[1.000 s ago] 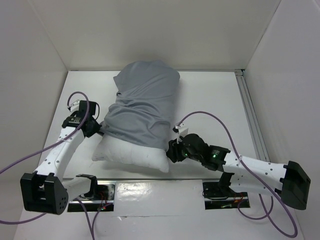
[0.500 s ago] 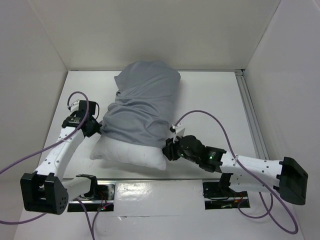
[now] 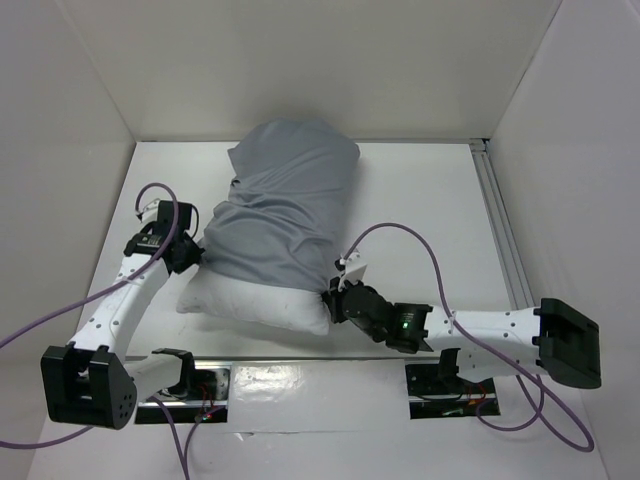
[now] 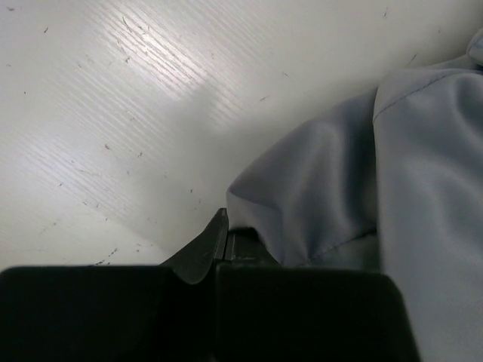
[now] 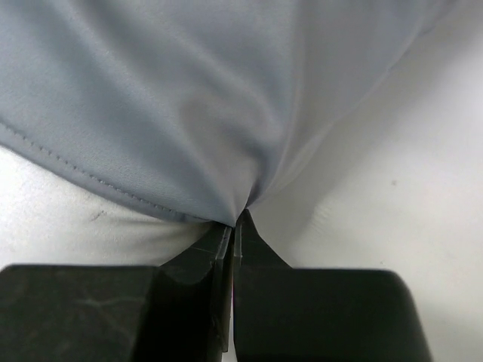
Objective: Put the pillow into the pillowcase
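Observation:
The grey pillowcase [image 3: 290, 205] covers most of the white pillow [image 3: 255, 300], whose near end sticks out of the case's open mouth. My left gripper [image 3: 196, 256] is at the left side of the mouth, shut with the pillowcase [image 4: 377, 173] edge draped over and pinched at the left gripper [image 4: 226, 230] tips. My right gripper [image 3: 330, 297] is at the right corner of the mouth. In the right wrist view the right gripper [image 5: 235, 222] is shut on the hem of the pillowcase [image 5: 189, 98], with the pillow [image 5: 68, 219] just to its left.
White walls enclose the table on three sides. An aluminium rail [image 3: 497, 225] runs along the right edge. Purple cables [image 3: 420, 235] loop from both arms. The arm bases sit on mounting plates [image 3: 200, 385] at the near edge.
My right gripper slid left to the pillowcase's right corner and shut on its hem. The pillow's near end shifted slightly left. The left arm stayed put.

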Robot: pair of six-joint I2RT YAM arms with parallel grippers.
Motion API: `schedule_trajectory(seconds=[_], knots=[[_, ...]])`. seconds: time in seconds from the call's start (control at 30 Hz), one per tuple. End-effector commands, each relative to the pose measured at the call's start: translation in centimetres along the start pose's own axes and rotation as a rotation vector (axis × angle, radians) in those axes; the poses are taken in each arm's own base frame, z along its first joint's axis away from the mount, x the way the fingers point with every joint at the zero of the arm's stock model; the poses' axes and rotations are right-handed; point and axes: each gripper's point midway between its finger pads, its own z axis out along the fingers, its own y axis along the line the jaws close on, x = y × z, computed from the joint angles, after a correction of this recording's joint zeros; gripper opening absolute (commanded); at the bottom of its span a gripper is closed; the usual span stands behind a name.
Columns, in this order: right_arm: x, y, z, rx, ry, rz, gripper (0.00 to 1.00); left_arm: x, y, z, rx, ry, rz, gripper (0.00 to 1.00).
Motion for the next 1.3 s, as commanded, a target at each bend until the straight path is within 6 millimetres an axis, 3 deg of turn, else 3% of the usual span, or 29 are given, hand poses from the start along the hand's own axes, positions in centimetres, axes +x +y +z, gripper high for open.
schedule_trajectory(seconds=[0.0, 0.07, 0.17, 0.27, 0.3, 0.33, 0.37, 0.4, 0.43, 0.47, 0.5, 0.53, 0.57, 0.6, 0.63, 0.67, 0.7, 0.73, 0.77, 0.8, 0.83, 0.87, 0.93, 0.97, 1.03, 1.13, 1.27], knots=[[-2.0, -2.7, -0.2, 0.187, -0.106, 0.077, 0.00, 0.1, -0.3, 0.1, 0.015, 0.004, 0.023, 0.00], [-1.3, -3.9, -0.6, 0.253, -0.098, 0.087, 0.00, 0.1, -0.3, 0.1, 0.015, 0.004, 0.023, 0.00], [-2.1, -4.3, -1.6, 0.299, -0.130, 0.123, 0.00, 0.1, -0.3, 0.1, 0.015, 0.004, 0.023, 0.00], [-5.6, -3.1, -3.0, 0.265, -0.176, 0.120, 0.00, -0.3, -1.2, -1.2, 0.074, 0.012, 0.033, 0.00], [-7.1, -2.7, -3.5, 0.251, -0.197, 0.117, 0.00, -1.3, -2.2, -2.3, 0.116, -0.005, 0.021, 0.00], [-9.8, -1.4, -4.3, 0.208, -0.236, 0.133, 0.00, -1.7, -3.1, -3.3, 0.167, 0.001, 0.033, 0.00], [-11.5, -1.2, -5.1, 0.199, -0.255, 0.091, 0.00, -2.5, -3.6, -4.7, 0.212, -0.020, 0.038, 0.00], [-13.0, -0.6, -5.8, 0.178, -0.271, 0.075, 0.00, -4.2, -5.4, -7.0, 0.301, -0.051, 0.033, 0.00], [-16.7, 0.8, -7.2, 0.137, -0.321, 0.093, 0.00, -4.9, -6.0, -8.2, 0.335, -0.059, 0.040, 0.00], [-18.6, 0.9, -7.8, 0.138, -0.335, 0.038, 0.00, -5.6, -6.4, -9.9, 0.370, -0.073, 0.050, 0.00], [-20.0, 1.5, -8.4, 0.125, -0.336, 0.000, 0.00, -8.0, -7.8, -13.1, 0.449, -0.131, 0.043, 0.00], [-24.8, 2.4, -10.4, 0.097, -0.405, 0.024, 0.00, -8.6, -8.7, -14.8, 0.505, -0.130, 0.045, 0.00], [-26.5, 2.5, -10.2, 0.117, -0.406, -0.040, 0.00, -9.6, -9.7, -16.2, 0.551, -0.148, 0.055, 0.00], [-28.5, 2.9, -10.8, 0.108, -0.420, -0.062, 0.00, -11.8, -10.8, -19.7, 0.630, -0.205, 0.046, 0.00], [-30.1, 3.0, -11.3, 0.112, -0.425, -0.088, 0.00, -12.6, -11.6, -21.6, 0.693, -0.216, 0.048, 0.00], [-35.1, 2.8, -14.1, 0.113, -0.512, -0.063, 0.00, -13.6, -12.3, -23.5, 0.744, -0.238, 0.050, 0.00], [-36.3, 3.9, -13.4, 0.087, -0.506, -0.096, 0.00, -14.7, -12.8, -25.2, 0.785, -0.264, 0.048, 0.00], [-37.5, 3.8, -13.8, 0.090, -0.505, -0.120, 0.00, -16.9, -13.7, -28.5, 0.858, -0.325, 0.044, 0.00], [-41.4, 2.9, -16.4, 0.102, -0.586, -0.095, 0.00, -18.0, -13.9, -29.9, 0.885, -0.355, 0.031, 0.00], [-42.2, 3.3, -15.6, 0.098, -0.579, -0.123, 0.00, -19.3, -13.7, -31.0, 0.892, -0.384, 0.008, 0.00], [-43.0, 2.7, -16.0, 0.121, -0.588, -0.137, 0.00, -21.0, -13.5, -34.2, 0.941, -0.461, 0.001, 0.00], [-44.8, 2.1, -17.5, 0.144, -0.631, -0.124, 0.00, -21.7, -14.1, -34.4, 0.961, -0.456, -0.002, 0.00], [-45.7, 0.9, -17.5, 0.226, -0.638, -0.152, 0.00, -23.3, -13.9, -35.3, 0.972, -0.493, -0.019, 0.00], [-45.9, 0.5, -18.1, 0.247, -0.644, -0.151, 0.00, -23.6, -14.0, -36.7, 1.015, -0.500, -0.011, 0.00], [-46.2, -0.4, -19.0, 0.290, -0.657, -0.162, 0.00, -24.6, -14.5, -35.9, 1.023, -0.485, -0.015, 0.00], [-45.9, -2.2, -19.8, 0.387, -0.658, -0.153, 0.00, -24.3, -15.5, -35.7, 1.073, -0.450, 0.006, 0.00], [-44.8, -3.1, -18.0, 0.469, -0.623, -0.167, 0.00, -23.7, -16.8, -35.7, 1.159, -0.395, 0.019, 0.00]])
